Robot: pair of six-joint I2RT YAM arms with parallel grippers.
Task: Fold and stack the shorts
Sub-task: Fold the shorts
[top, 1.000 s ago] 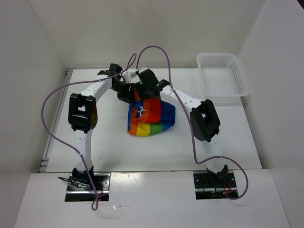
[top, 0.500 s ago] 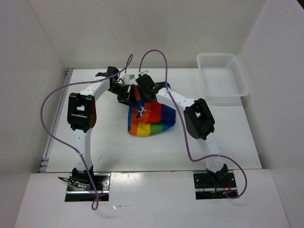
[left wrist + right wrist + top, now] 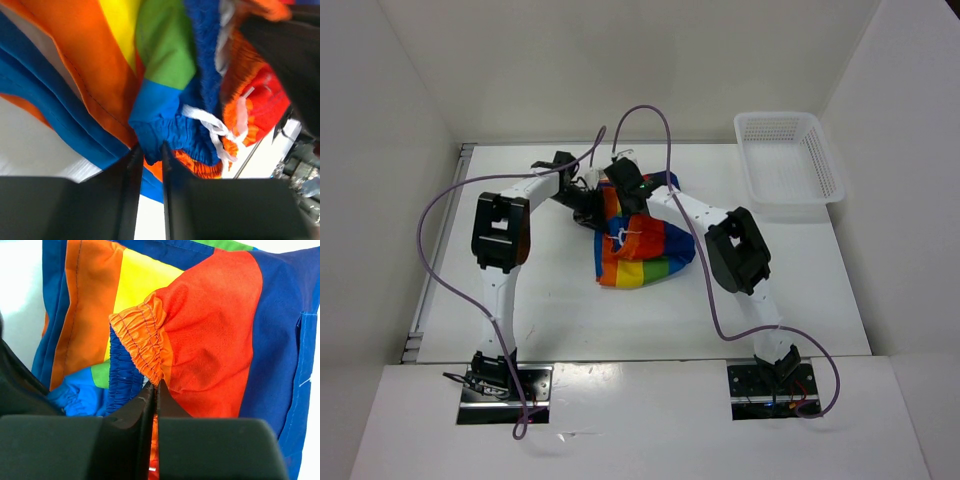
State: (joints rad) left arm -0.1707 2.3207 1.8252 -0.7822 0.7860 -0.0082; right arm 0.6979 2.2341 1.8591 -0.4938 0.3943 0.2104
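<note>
The rainbow-striped shorts (image 3: pixel 642 250) lie bunched at the middle of the table, white drawstring (image 3: pixel 620 236) on top. Both grippers meet over the garment's middle. My left gripper (image 3: pixel 590 204) pinches the gathered blue part of the waistband (image 3: pixel 165 132), which sits between its nearly closed jaws (image 3: pixel 150 149). From the other side, my right gripper (image 3: pixel 626 186) is shut on the puckered orange part of the waistband (image 3: pixel 142 340), the elastic edge squeezed between its fingertips (image 3: pixel 155 384). The knotted drawstring (image 3: pixel 212 127) hangs just right of the left jaws.
A white mesh basket (image 3: pixel 788 165) stands at the table's far right corner. Purple cables (image 3: pixel 650 115) arc above both arms. White walls close in the table on the left, back and right.
Both grippers have closed onto the waistband near the middle of the garment. The left arm has swung a little right, and the shorts have shifted slightly right with it.
</note>
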